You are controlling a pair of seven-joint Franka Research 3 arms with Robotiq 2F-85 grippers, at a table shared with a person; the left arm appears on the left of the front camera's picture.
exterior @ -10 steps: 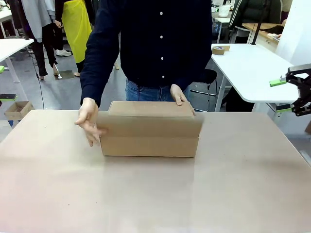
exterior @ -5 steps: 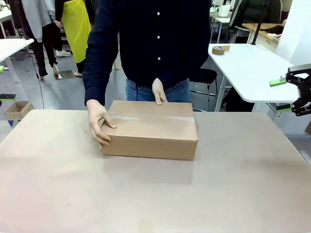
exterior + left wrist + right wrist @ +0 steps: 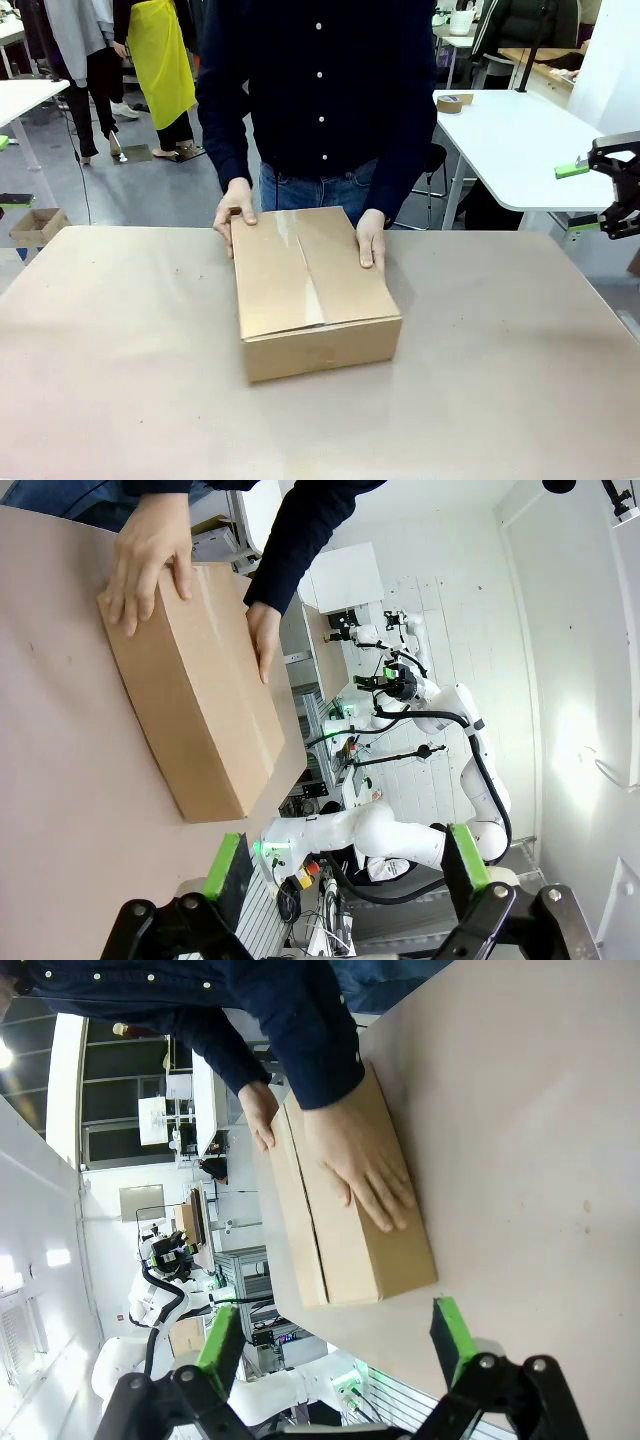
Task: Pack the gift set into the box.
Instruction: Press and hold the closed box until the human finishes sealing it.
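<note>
Box: a brown cardboard box is found lying flat on the table, about mid-width and nearer the far edge, with one short end turned toward the robot's side.
Flaps: the top flaps are seen folded down and meeting along a seam that runs the length of the lid. A glossy strip of clear tape is noted along that seam.
Contents: cannot be told, the lid being shut.
Person's hands: one hand is laid on the far corner at picture left. The other hand holds the picture-right side, thumb on the top and fingers down over the side face. Both are in contact with the box.
Left gripper: seen in the left wrist view with its green-padded fingers set wide apart and nothing between them. The box lies well ahead of it on the table.
Right gripper: seen at the right edge of the front view, raised beside the table and well apart from the box, fingers spread, nothing held. The spread is confirmed in the right wrist view, where the box lies ahead.
Background: a roll of tape is noted on a white table behind.
</note>
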